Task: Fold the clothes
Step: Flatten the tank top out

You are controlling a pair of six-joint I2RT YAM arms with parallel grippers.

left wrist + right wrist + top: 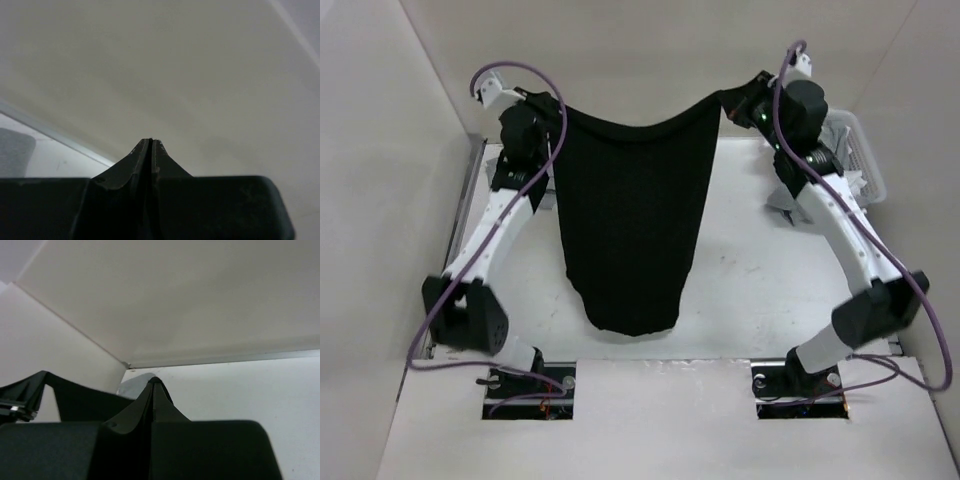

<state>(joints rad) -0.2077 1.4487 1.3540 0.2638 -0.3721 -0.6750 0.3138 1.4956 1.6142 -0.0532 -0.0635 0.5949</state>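
Top view is lit softly and evenly from above, so the white surface [740, 270] and walls come out bright, a bit washed out, with only faint shadows by the arms. The black T-shirt [630, 230] is basically a flat dark blob with hardly any fold detail. Both wrist views are dimmer and softer: the left gripper [151, 141] and right gripper [154, 380] are so close they're blurry near-silhouettes, and the wall behind fades from pale to grey.

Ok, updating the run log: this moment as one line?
shirt: raised, spread wide | left gripper: shut on shirt | right gripper: shut on shirt | fold: not started
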